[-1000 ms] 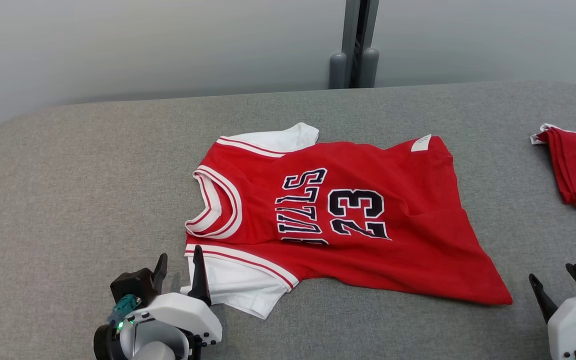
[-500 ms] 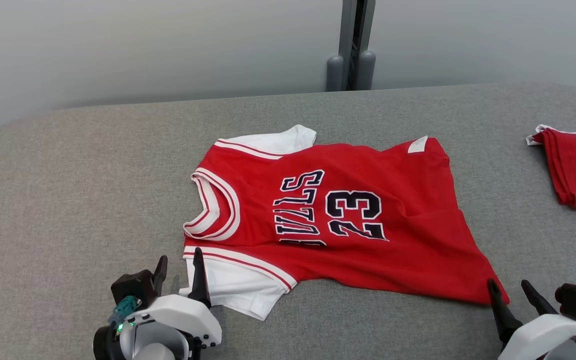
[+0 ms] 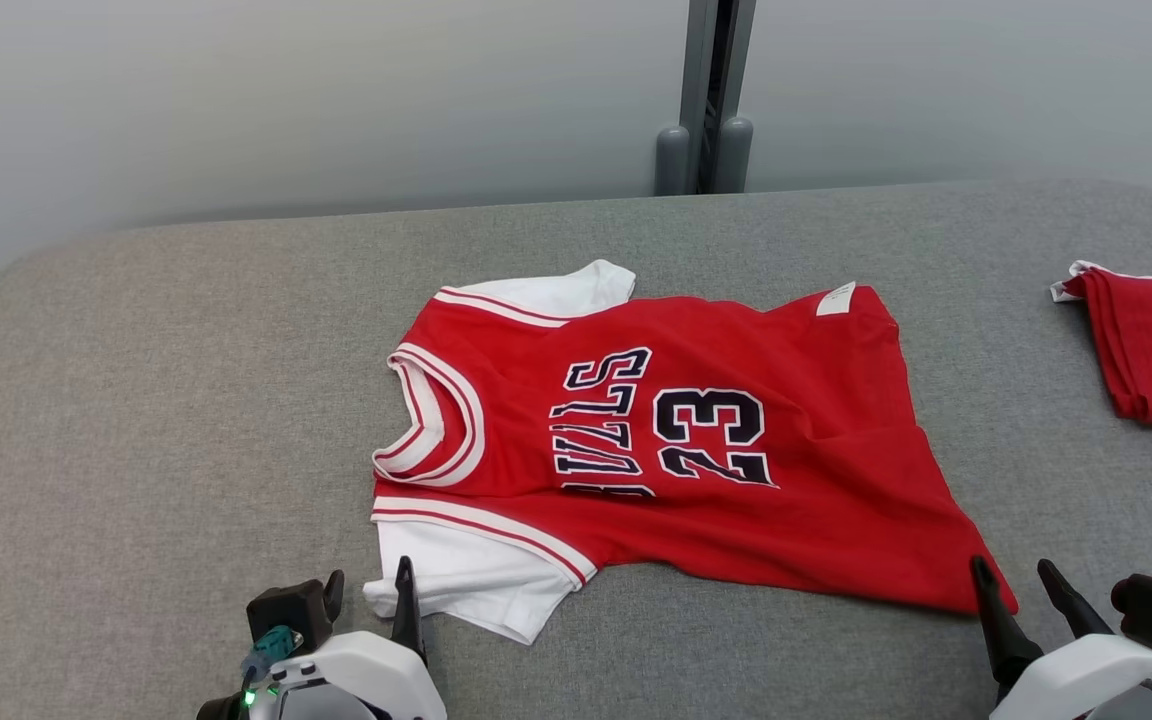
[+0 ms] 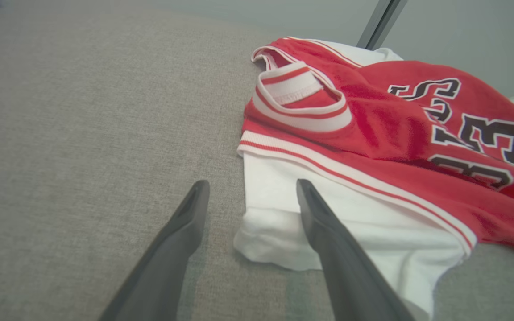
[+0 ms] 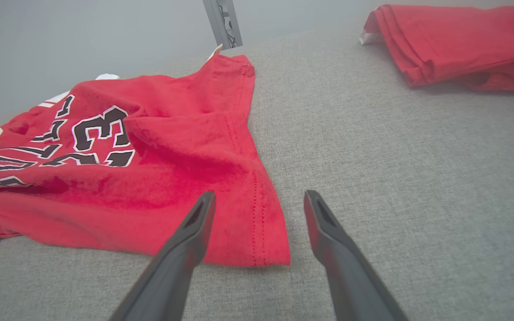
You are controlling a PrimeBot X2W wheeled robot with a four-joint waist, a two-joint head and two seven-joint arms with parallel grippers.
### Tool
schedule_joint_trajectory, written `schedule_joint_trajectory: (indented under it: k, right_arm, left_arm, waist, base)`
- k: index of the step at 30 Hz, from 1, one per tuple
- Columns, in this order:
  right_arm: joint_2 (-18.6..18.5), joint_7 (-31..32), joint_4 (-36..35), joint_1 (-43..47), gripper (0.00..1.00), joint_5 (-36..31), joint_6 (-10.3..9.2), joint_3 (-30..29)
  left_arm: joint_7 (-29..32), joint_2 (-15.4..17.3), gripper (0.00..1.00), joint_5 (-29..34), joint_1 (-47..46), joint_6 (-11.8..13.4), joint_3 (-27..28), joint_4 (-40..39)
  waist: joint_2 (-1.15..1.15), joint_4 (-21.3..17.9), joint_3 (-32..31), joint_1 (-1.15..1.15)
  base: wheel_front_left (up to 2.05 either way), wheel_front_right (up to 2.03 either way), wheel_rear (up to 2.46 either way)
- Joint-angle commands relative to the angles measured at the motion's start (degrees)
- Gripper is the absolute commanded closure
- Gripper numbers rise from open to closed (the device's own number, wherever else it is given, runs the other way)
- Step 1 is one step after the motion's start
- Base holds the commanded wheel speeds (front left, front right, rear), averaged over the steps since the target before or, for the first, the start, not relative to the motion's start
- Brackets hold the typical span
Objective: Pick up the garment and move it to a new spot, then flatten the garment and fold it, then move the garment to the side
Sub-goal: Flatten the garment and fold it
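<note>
The garment (image 3: 676, 440) is a red jersey with white sleeves and the number 23, spread sideways on the grey table (image 3: 156, 400), collar to the left. My left gripper (image 3: 369, 590) stands open at the near white sleeve (image 4: 283, 209), one finger over the sleeve's edge, the other over bare table. My right gripper (image 3: 1011, 578) is open at the near hem corner (image 5: 261, 240), which lies between its fingers (image 5: 194, 223). Nothing is gripped by either.
A second red garment (image 3: 1151, 345), folded, lies at the table's right edge, also in the right wrist view (image 5: 462, 40). A grey post (image 3: 706, 100) stands behind the table's far edge. Bare table stretches to the left.
The right gripper swung left from the right edge to the jersey's near hem corner. The left gripper sits lower in the head view, which has shifted slightly. The jersey lies as before.
</note>
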Motion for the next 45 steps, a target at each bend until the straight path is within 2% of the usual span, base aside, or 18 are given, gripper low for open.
schedule_joint_trajectory:
  k: [1, 8, 20, 31, 39, 42, 44, 45]
  right_arm:
    - [-0.18, -0.47, 0.02, -0.50, 0.00, 0.24, -0.02, -0.13]
    - [-0.31, -0.97, 0.16, -0.78, 0.00, 0.07, -0.02, 0.36]
    - [-0.34, -1.56, 1.10, -0.99, 0.00, 0.05, -0.02, 0.41]
    - [-0.28, -1.63, 1.60, -1.12, 0.00, 0.06, -0.02, 0.68]
    - [-0.19, -1.80, 2.13, -1.24, 0.00, -0.03, -0.02, 1.06]
    - [-0.21, -1.94, 2.31, -1.55, 0.00, -0.11, -0.02, 1.27]
    - [-0.27, -2.07, 2.37, -1.76, 0.00, -0.20, -0.02, 1.42]
    - [-0.31, -2.16, 2.44, -1.82, 0.00, -0.26, -0.02, 1.49]
  left_arm:
    - [0.36, 0.26, 0.00, -0.18, -0.81, -0.03, -0.16, 0.48]
    - [1.09, 0.28, 0.00, -0.98, -1.41, -0.60, -1.41, 2.67]
    - [0.62, 1.63, 0.00, -1.58, 1.56, -4.35, -2.71, 1.40]
    - [2.96, 2.33, 0.00, -1.51, 2.49, -5.92, -4.72, -0.19]
    - [3.30, 2.64, 0.00, -1.02, 2.07, -5.41, -5.66, -0.75]
    - [4.20, 2.42, 0.00, -0.97, 1.36, -6.29, -6.53, -0.48]
    - [4.88, 2.31, 1.00, -1.22, 0.90, -7.46, -7.25, -0.51]
    - [4.99, 2.25, 1.00, -1.68, 0.75, -7.74, -7.14, -0.64]
  waist:
    - [0.00, 0.03, 0.10, 0.00]
    - [0.00, 0.01, 0.56, 0.00]
    - [0.00, 1.11, 0.61, 0.00]
    - [0.00, 2.07, 0.62, 0.00]
    - [0.00, 1.70, 0.47, 0.00]
    - [0.00, 1.47, 0.53, 0.00]
    - [0.00, 1.32, 0.59, 0.00]
    - [0.00, 1.23, 0.61, 0.00]
  base:
    - [0.00, 0.00, 0.00]
    - [0.00, 0.00, 0.00]
    - [0.00, 0.00, 0.00]
    - [0.00, 0.00, 0.00]
    - [0.00, 0.00, 0.00]
    - [0.00, 0.00, 0.00]
    - [0.00, 0.00, 0.00]
    - [0.00, 0.00, 0.00]
